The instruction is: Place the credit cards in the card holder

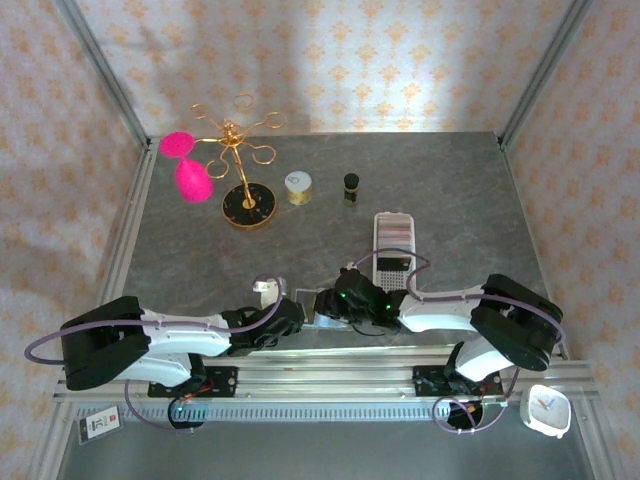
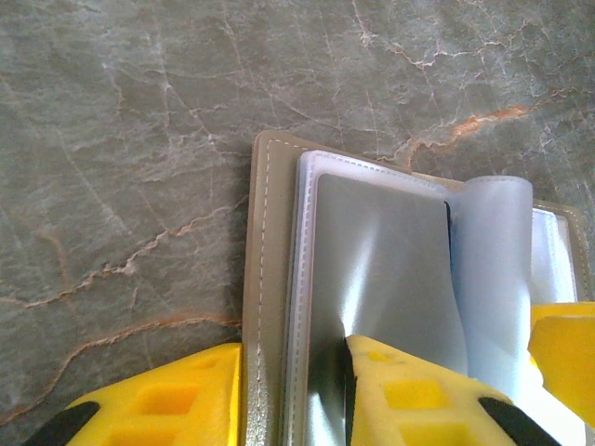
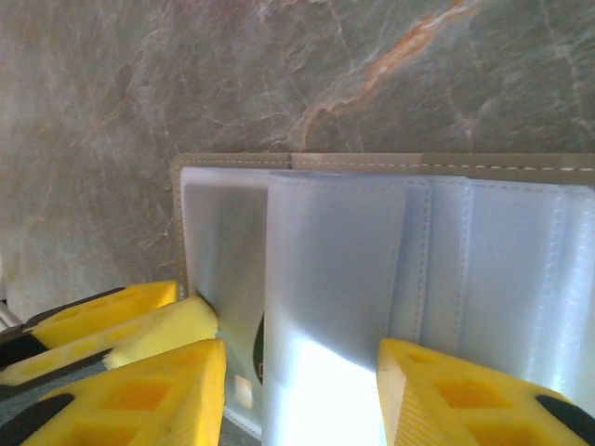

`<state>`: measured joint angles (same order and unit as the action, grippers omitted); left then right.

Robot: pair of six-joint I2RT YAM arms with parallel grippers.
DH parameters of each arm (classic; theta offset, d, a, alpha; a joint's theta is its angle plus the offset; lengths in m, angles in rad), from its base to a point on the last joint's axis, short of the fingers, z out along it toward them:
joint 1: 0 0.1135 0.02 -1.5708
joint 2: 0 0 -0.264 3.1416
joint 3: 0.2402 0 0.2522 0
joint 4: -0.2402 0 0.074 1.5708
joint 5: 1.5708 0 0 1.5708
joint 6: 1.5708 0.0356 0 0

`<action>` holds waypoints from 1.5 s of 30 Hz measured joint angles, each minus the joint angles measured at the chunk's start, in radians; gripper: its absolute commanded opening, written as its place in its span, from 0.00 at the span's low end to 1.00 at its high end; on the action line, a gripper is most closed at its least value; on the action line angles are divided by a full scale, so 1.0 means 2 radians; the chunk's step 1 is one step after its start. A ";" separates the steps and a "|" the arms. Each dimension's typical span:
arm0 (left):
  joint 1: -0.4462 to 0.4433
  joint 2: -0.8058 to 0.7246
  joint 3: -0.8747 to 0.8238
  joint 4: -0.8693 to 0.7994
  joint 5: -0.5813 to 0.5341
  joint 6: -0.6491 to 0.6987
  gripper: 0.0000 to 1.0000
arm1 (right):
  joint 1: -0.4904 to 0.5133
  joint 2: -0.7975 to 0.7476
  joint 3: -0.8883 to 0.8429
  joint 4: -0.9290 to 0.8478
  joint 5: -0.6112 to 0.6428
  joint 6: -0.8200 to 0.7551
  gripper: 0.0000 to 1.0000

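The card holder point(image 2: 270, 279) lies open on the marble table, grey-green cover underneath and bluish clear sleeves point(image 2: 372, 251) on top. My left gripper point(image 2: 293, 348) is shut on its left edge, one yellow finger outside the cover and the other pressing on a sleeve. A pale blue sleeve stands over the others point(image 3: 502, 269). My right gripper point(image 3: 299, 348) is part open around it across its width. That sleeve point(image 2: 493, 269) also rises at the right of the left wrist view. From above, the left gripper point(image 1: 290, 318) and the right gripper point(image 1: 335, 303) meet near the front edge.
A long white perforated tray point(image 1: 393, 245) lies just behind the right gripper. Farther back stand a gold branched stand with pink puffs point(image 1: 245, 200), a small round tin point(image 1: 298, 187) and a dark little bottle point(image 1: 351, 186). A white clock point(image 1: 548, 410) sits at the front right.
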<state>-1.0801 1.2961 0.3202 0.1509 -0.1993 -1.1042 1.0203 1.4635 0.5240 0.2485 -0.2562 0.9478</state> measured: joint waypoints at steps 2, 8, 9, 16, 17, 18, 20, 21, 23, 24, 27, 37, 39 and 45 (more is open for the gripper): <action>0.000 0.000 0.000 0.000 0.000 -0.002 0.30 | 0.000 0.000 0.000 0.009 -0.003 0.003 0.47; 0.000 0.000 0.000 0.002 0.000 -0.003 0.30 | 0.000 0.005 0.000 0.034 -0.009 0.012 0.47; 0.000 0.000 -0.001 0.002 0.000 -0.004 0.30 | 0.000 0.008 0.000 0.038 -0.011 0.014 0.47; 0.000 0.000 -0.002 0.006 0.000 -0.009 0.30 | 0.000 0.011 0.000 0.057 -0.018 0.023 0.47; 0.000 0.000 -0.002 0.006 0.000 -0.009 0.30 | 0.000 0.011 0.000 0.060 -0.020 0.024 0.47; 0.000 0.000 -0.003 0.007 0.000 -0.009 0.30 | 0.000 0.011 0.000 0.064 -0.021 0.026 0.47; 0.000 0.000 -0.004 0.010 0.000 -0.010 0.30 | 0.000 0.011 0.000 0.072 -0.024 0.028 0.47; 0.000 0.000 -0.004 0.010 0.000 -0.010 0.30 | 0.000 0.011 0.000 0.075 -0.025 0.030 0.47; 0.000 0.000 -0.004 0.010 0.000 -0.011 0.30 | 0.000 0.011 0.000 0.079 -0.026 0.032 0.47; 0.000 0.000 -0.005 0.011 0.000 -0.011 0.30 | 0.000 0.011 0.000 0.081 -0.027 0.034 0.47; 0.000 -0.005 -0.009 0.015 0.000 -0.011 0.30 | 0.000 0.013 0.000 0.089 -0.029 0.037 0.47; -0.003 -0.045 -0.035 0.027 0.015 -0.020 0.32 | 0.000 0.018 0.000 0.099 -0.029 0.045 0.56; -0.005 -0.056 -0.042 0.027 0.022 -0.024 0.32 | 0.000 0.018 0.000 0.103 -0.030 0.046 0.58; -0.011 -0.092 -0.058 0.016 0.036 -0.038 0.34 | 0.000 0.018 0.000 0.125 -0.037 0.055 0.67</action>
<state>-1.1027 1.1114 0.2050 0.1822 -0.1265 -1.1793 1.0206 1.4994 0.5236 0.4980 -0.3294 1.0580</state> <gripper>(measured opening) 0.330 0.650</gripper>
